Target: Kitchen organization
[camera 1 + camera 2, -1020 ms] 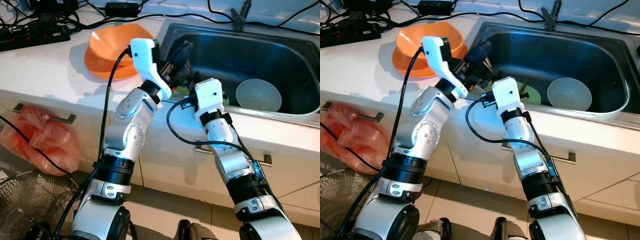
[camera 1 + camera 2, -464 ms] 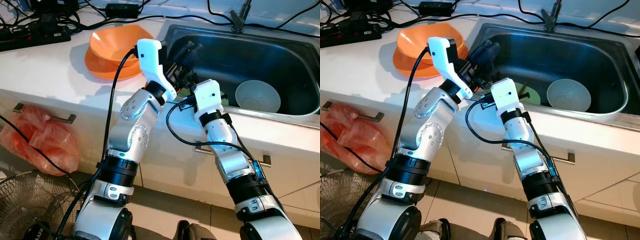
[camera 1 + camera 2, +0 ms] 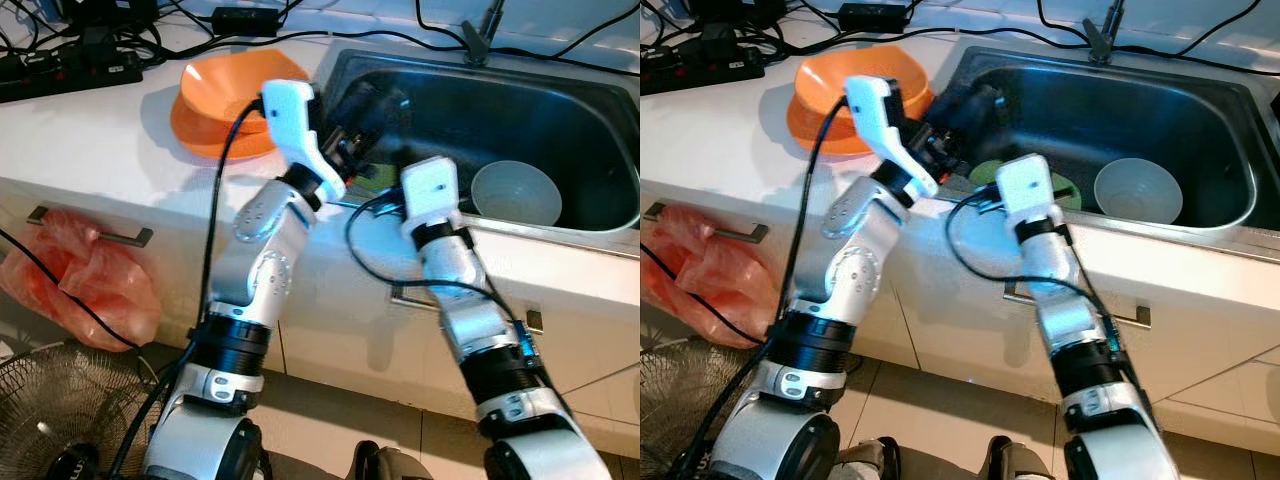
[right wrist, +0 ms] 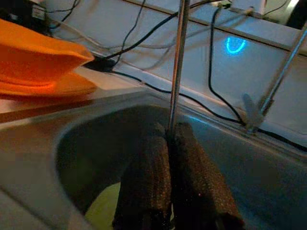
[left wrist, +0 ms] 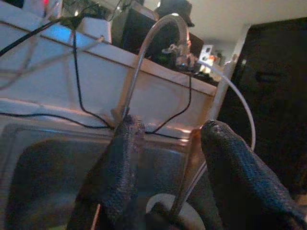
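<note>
Both grippers sit at the near-left rim of the steel sink (image 3: 1240, 215), close together. The right gripper (image 4: 171, 143) has its fingers pressed together on a thin metal rod (image 4: 178, 57) that stands up out of them. The left gripper (image 5: 165, 148) is spread wide — nothing lies between its fingers. Inside the basin: a pale bowl (image 3: 1138, 188) to the right and a green plate (image 3: 985, 172) near the grippers. On the white counter (image 3: 90, 130), left of the sink, an orange bowl (image 3: 225, 75) rests on an orange plate (image 3: 200, 135) — well apart from the counter's front edge.
</note>
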Motion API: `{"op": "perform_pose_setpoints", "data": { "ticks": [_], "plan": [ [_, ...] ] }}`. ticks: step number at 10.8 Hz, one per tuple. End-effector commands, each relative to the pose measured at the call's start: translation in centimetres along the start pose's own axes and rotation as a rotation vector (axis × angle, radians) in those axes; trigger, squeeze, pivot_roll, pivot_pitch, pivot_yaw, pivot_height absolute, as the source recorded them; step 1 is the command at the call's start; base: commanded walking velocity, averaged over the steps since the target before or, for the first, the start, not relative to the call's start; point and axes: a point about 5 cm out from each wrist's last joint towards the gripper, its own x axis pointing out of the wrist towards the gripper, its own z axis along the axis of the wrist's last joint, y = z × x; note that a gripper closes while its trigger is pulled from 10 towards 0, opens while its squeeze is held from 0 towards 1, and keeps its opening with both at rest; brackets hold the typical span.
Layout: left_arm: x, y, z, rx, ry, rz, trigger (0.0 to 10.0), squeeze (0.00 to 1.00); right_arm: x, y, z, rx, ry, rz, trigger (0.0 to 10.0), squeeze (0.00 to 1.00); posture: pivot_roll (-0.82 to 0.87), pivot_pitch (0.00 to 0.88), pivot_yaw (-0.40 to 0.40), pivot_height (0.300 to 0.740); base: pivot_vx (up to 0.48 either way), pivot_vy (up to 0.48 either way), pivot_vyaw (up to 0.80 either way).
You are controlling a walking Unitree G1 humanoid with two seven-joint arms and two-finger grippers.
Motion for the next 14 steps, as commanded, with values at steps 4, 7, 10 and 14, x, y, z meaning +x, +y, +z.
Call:
{"op": "perform_pose_setpoints", "data": {
  "ticks": [4,7,10,14],
  "plan": [
    [-0.8,0.5,0.5,0.029,-0.012,0.045,10.0,0.00,1.0,-1.4,0.2,0.005,0.001,-0.061,0.0,0.00,0.04,0.121,-0.012,0.740,0.000,0.000,0.00],
    [-2.2,1.5,-1.0,0.119,0.075,0.097,10.0,0.00,2.0,-2.5,-0.2,0.009,0.057,-0.130,10.0,0.00,0.05,0.120,-0.016,0.740,0.000,0.000,0.00],
    [-3.8,2.5,-3.0,0.099,0.149,0.157,10.0,0.00,3.6,-3.9,-0.5,0.062,0.132,-0.179,10.0,0.00,0.07,0.119,-0.024,0.740,0.000,0.000,0.00],
    [-5.2,4.3,-6.0,0.225,0.296,0.264,10.0,0.00,4.0,-3.9,-1.3,0.144,0.191,-0.170,10.0,0.00,0.07,0.128,-0.025,0.740,0.000,0.000,0.00]
  ]
}}
